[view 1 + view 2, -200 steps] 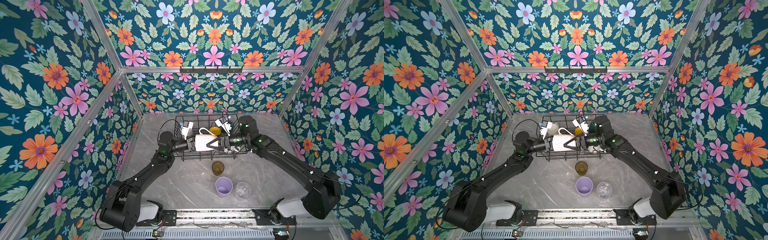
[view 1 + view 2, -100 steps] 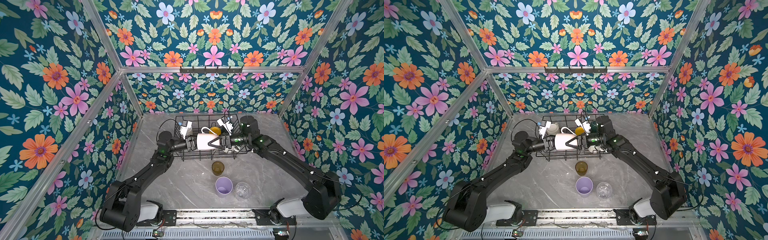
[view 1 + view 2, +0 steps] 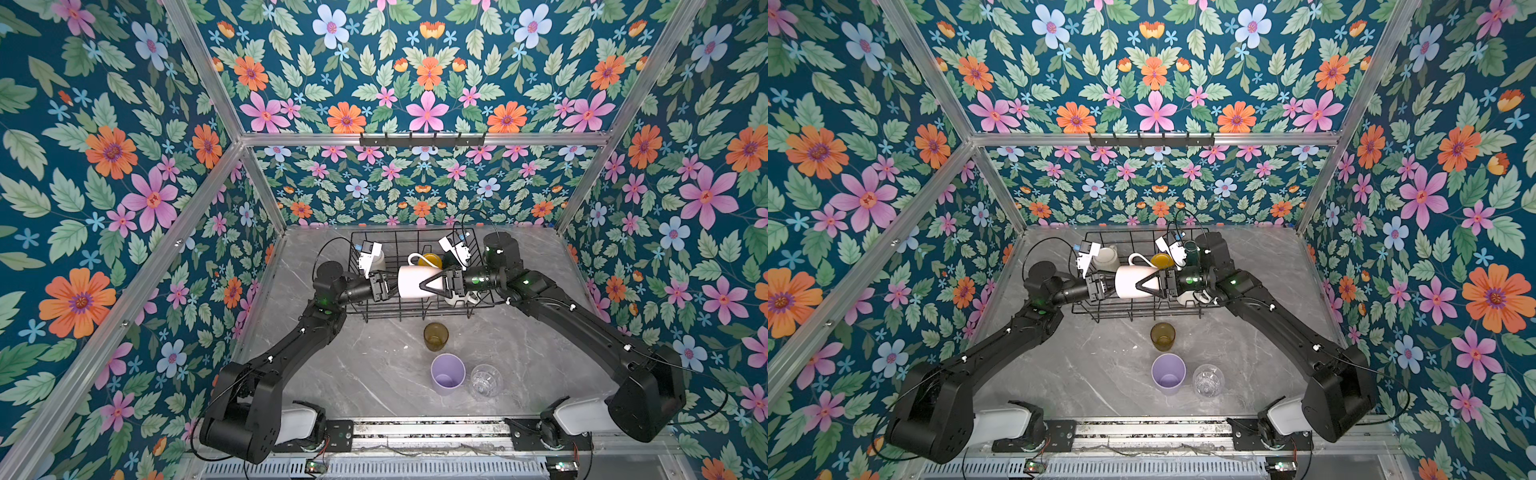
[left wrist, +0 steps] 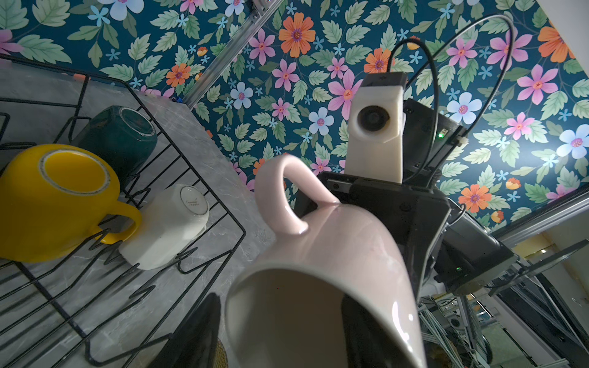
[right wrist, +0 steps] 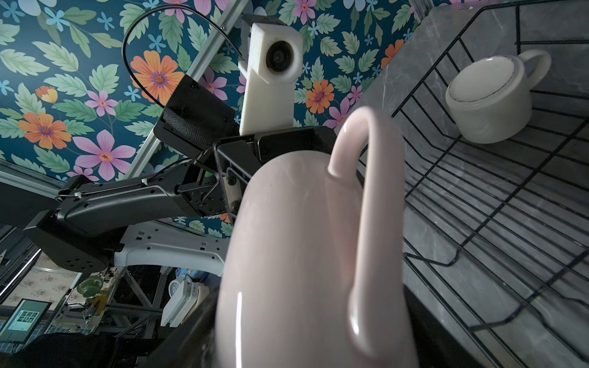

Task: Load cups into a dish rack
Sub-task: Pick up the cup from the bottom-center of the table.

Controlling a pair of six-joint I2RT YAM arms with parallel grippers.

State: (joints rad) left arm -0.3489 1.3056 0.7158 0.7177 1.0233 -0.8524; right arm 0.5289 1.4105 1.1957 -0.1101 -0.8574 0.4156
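A pale pink mug [image 3: 411, 280] hangs on its side over the black wire dish rack [image 3: 415, 237], handle up. My right gripper [image 3: 430, 284] is shut on its body from the base end; the right wrist view has the mug [image 5: 302, 255] filling the space between the fingers. My left gripper [image 3: 388, 286] is open at the mug's mouth [image 4: 287, 312], one finger [image 4: 197, 334] outside the rim and the other inside, with slack around the wall. A yellow mug [image 4: 57, 197], a dark green mug [image 4: 118, 137], a white mug [image 4: 169, 226] and a cream mug [image 5: 490, 95] lie upside down in the rack.
In front of the rack on the grey marble table [image 3: 353, 365] stand an olive-brown glass [image 3: 435, 336], a lilac tumbler [image 3: 447, 372] and a clear glass [image 3: 484, 380]. Flowered walls close in the back and both sides.
My left gripper's jaws have spread apart at the mug's rim. The mug stays where it was, held by the right gripper.
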